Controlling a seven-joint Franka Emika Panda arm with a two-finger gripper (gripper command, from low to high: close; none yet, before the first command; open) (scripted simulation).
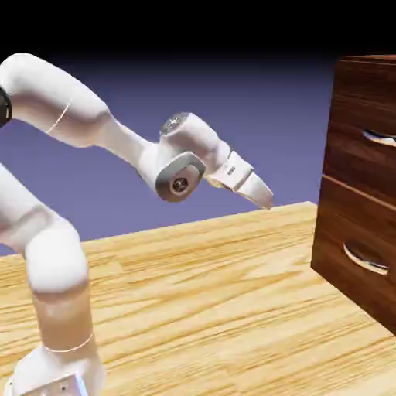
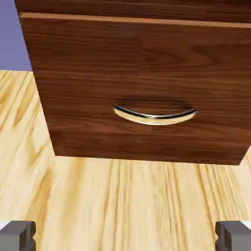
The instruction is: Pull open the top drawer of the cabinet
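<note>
The cabinet [image 1: 340, 224] stands at the exterior view's right edge, dark reddish-brown and glossy. The top drawer [image 1: 357, 116] is flush with the cabinet front, and its curved silver handle [image 1: 380, 138] is cut off by the picture's edge. My gripper [image 1: 267, 199] hangs in the air left of the cabinet, pointing right and down, well apart from it. Its jaws stand wide open with nothing between them [image 2: 125, 236]. The hand view mostly shows the lower drawer [image 2: 98, 68] and its handle [image 2: 154, 116]. Only a thin strip of the top drawer [image 2: 137, 7] shows above the seam.
The identical lower drawer [image 1: 352, 255] with its own silver handle [image 1: 365, 259] sits under the top one. The light wooden table [image 1: 216, 309] stretches between my arm and the cabinet's base.
</note>
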